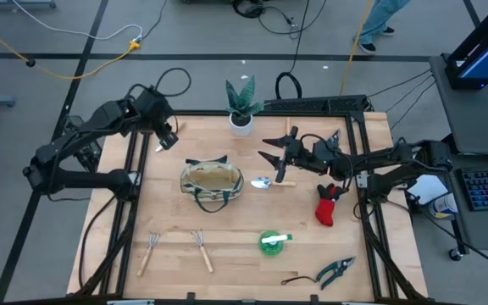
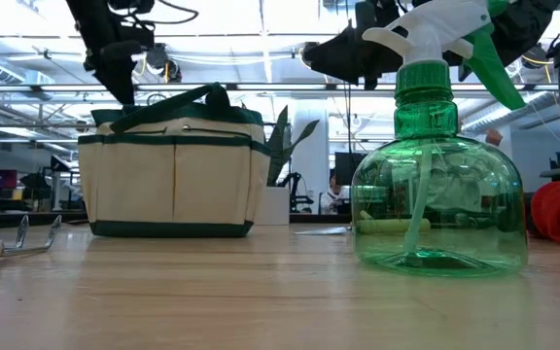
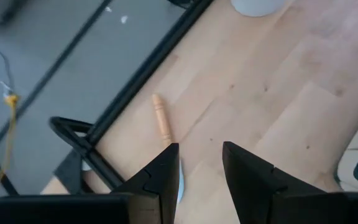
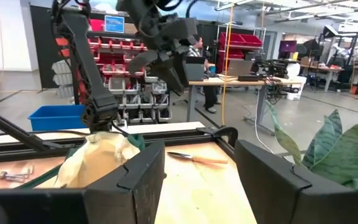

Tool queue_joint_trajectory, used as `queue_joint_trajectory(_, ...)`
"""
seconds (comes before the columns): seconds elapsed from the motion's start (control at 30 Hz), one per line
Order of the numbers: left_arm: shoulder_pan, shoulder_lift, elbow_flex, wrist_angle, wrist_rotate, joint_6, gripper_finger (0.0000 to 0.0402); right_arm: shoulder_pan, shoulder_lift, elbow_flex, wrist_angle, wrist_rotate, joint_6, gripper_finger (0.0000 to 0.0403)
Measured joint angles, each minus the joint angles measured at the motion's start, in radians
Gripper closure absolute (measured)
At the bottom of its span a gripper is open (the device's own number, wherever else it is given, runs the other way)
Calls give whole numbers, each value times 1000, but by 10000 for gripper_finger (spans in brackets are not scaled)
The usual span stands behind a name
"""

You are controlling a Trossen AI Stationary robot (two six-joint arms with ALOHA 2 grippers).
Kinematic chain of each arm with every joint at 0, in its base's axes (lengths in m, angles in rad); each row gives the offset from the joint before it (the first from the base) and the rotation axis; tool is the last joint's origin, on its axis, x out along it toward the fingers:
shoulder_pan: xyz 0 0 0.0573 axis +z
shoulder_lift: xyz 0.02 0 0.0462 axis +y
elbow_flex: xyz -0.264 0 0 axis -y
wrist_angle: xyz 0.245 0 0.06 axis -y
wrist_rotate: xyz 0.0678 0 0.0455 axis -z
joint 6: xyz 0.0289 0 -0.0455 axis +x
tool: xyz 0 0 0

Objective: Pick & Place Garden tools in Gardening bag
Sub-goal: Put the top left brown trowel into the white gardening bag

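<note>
The cream gardening bag [image 1: 212,182] with green trim stands open-topped at the table's middle. My left gripper [image 3: 201,149] hangs open over the far left corner, above a small trowel whose wooden handle [image 3: 161,118] lies flat on the table; bare wood shows between the fingers. My right gripper [image 4: 201,152] stands open and empty, roughly level, right of the bag and pointing toward it. Below it lies a second trowel [image 1: 265,181]. Two mini rakes [image 1: 176,248], a green spray bottle [image 1: 271,242], pruning shears [image 1: 335,271] and a red-black glove [image 1: 327,206] lie on the table.
A green plant in a white pot [image 1: 242,106] stands at the far edge, between the two arms. Black frame rails [image 1: 134,169] run along the table's left, right and far sides. Free tabletop lies between the bag and the rakes.
</note>
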Motion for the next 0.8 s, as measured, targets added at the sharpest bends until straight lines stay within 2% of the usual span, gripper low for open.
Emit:
queue_joint_trajectory(0.4,172,121,-63,94,16,28,273,-1,0,0,-3,2,-1,211)
queue_joint_trajectory(0.8,247,260,-64,107,18,45,273,-1,0,-1,-14,3,-18,211)
